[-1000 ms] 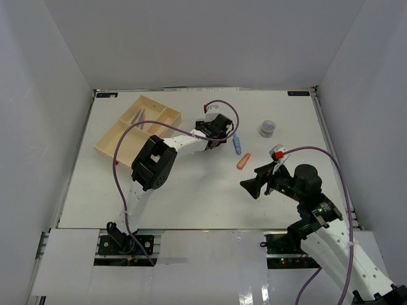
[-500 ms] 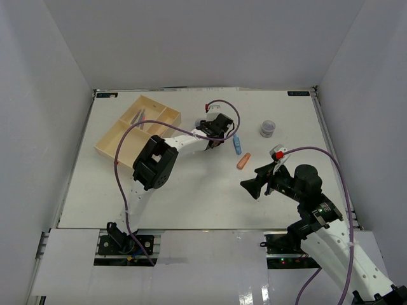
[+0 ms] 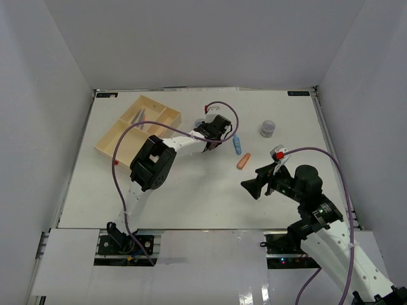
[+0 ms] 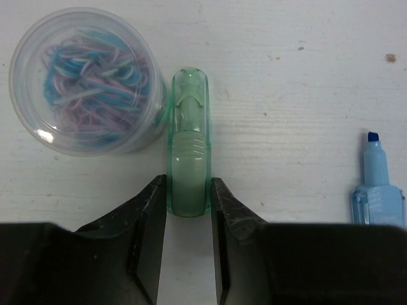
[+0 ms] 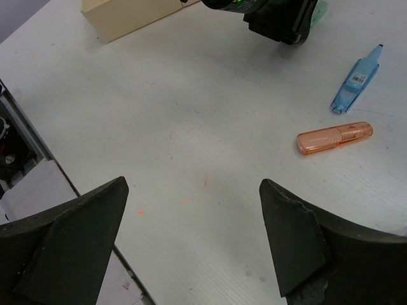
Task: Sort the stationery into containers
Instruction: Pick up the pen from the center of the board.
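Where the overhead camera looks down, the left arm stretches forward with its elbow raised. The left gripper (image 3: 214, 125) is low over the white matte table (image 3: 191, 203), just right of the pale cream-yellow divided tray (image 3: 114, 138), which holds thin pens (image 3: 138, 115) in a far compartment. The right arm is folded near its base, and the right gripper (image 3: 254, 180) points left, apart from everything. A short blue marker (image 3: 237, 145) and a short orange marker (image 3: 243, 161) lie between the two grippers. A small round greyish jar (image 3: 268, 129) stands further right. Plain white walls (image 3: 191, 44) close in the table on three sides.

From the left wrist, the left gripper (image 4: 188, 190) has its black fingers (image 4: 149, 216) pressed against both flanks of a translucent green chunky marker (image 4: 188, 127), gripping the near end as it lies flat. A clear round jar of blue and pink paper clips (image 4: 86, 79) stands just beside the green marker's left side. The blue marker (image 4: 378, 184), its chisel tip bare, lies well to the right. The table shows faint grain and specks.

From the right wrist, the right gripper (image 5: 192, 187) hangs with jaws spread wide, holding nothing. The smooth orange marker (image 5: 334, 138) and the blue marker (image 5: 356, 82) lie ahead on the scuffed surface, with the tray's corner (image 5: 127, 16) at the top edge
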Tool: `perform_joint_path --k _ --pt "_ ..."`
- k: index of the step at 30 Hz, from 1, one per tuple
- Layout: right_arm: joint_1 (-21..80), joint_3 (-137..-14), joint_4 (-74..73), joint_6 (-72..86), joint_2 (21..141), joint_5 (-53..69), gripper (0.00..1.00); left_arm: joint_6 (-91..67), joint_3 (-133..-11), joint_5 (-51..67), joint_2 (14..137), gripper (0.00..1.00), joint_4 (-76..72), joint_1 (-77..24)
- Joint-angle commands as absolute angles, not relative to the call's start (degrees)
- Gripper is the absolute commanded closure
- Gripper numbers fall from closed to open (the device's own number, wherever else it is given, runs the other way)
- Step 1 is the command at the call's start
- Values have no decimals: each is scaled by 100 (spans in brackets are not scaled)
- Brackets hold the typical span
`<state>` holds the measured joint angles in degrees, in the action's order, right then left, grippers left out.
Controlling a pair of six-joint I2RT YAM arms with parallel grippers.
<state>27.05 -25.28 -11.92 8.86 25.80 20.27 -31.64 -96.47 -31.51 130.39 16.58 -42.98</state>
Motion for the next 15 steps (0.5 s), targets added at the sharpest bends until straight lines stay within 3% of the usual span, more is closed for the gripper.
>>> perform_joint_path --k 1,4,15 --pt "2690 -2540 -1090 905 2549 1951 10 -3138 -9203 -2655 12482 73 1881 -4342" --pt "2698 -2540 -1090 870 2566 1899 10 -2928 -8694 -2453 11911 79 1820 -4385" --pt "2689 -2549 -932 844 2751 1977 10 -539 -6506 -2154 8862 82 1002 -4045"
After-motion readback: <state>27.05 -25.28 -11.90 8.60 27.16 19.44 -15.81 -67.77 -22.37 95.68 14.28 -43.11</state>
